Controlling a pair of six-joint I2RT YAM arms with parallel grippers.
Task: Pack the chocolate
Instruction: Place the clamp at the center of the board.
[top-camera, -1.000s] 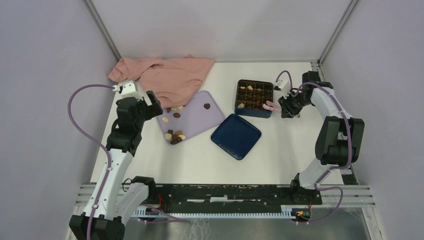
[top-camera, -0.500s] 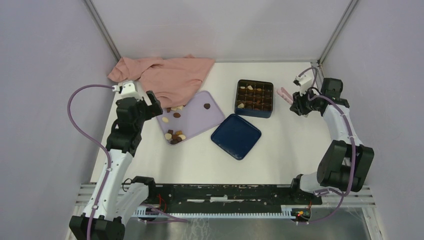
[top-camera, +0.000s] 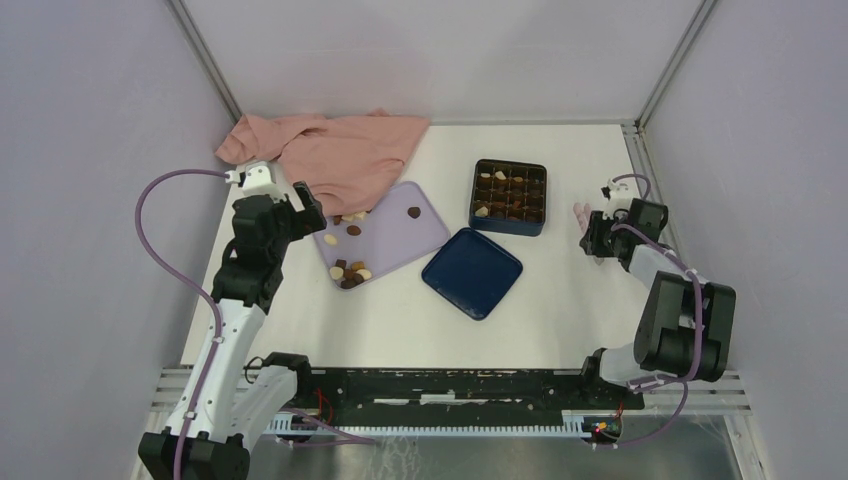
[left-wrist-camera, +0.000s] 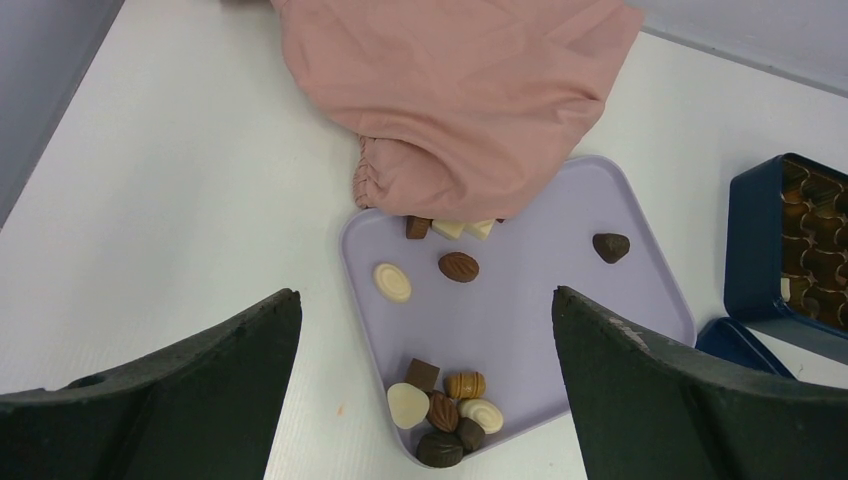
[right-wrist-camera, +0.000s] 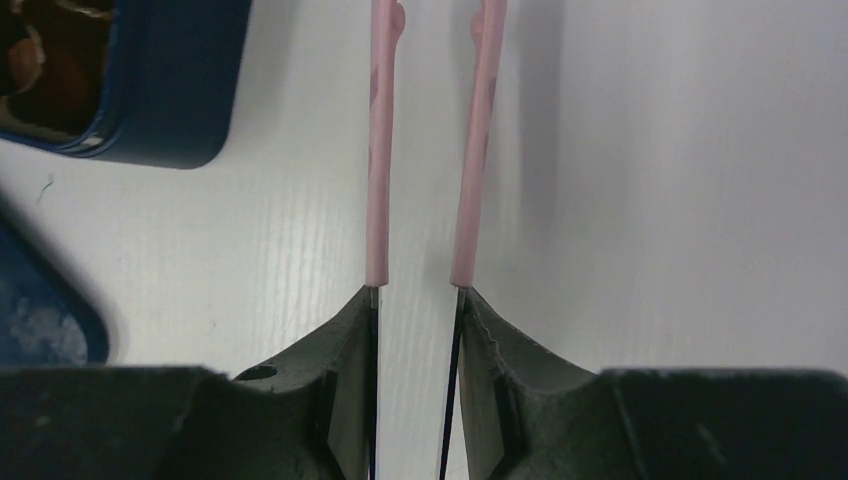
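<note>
Left gripper (left-wrist-camera: 422, 296): I see my dark fingers (left-wrist-camera: 200, 390) spread wide with nothing between them, hanging above the tray's near-left part.
Table (top-camera: 400, 310): left of this gripper it is bare white out to the grey side wall, so there is free room on that side.
Pink cloth (left-wrist-camera: 460, 90): ahead of the left gripper. Its gathered hem lies over the tray's far edge and partly covers a few pieces there.
Lilac tray (left-wrist-camera: 540, 290): below and ahead of the left fingers. Its near-left rim is between them and its right half is mostly bare.
Chocolate (left-wrist-camera: 440, 415): a cluster sits at the tray's near edge between the left fingers. Loose pieces lie farther ahead and one dark piece (left-wrist-camera: 611, 246) is off to the right. More pieces fill the box's grid.
Blue lid (top-camera: 472, 272): right of the tray, just beside it and the box.
Blue box (top-camera: 510, 196): ahead-left of the right gripper and clear of its fingers.
Right gripper (right-wrist-camera: 435, 20): the dark fingers hold thin pink tongs, whose arms stand a narrow gap apart with bare table showing between them, gripping nothing. The table to their right is open.
</note>
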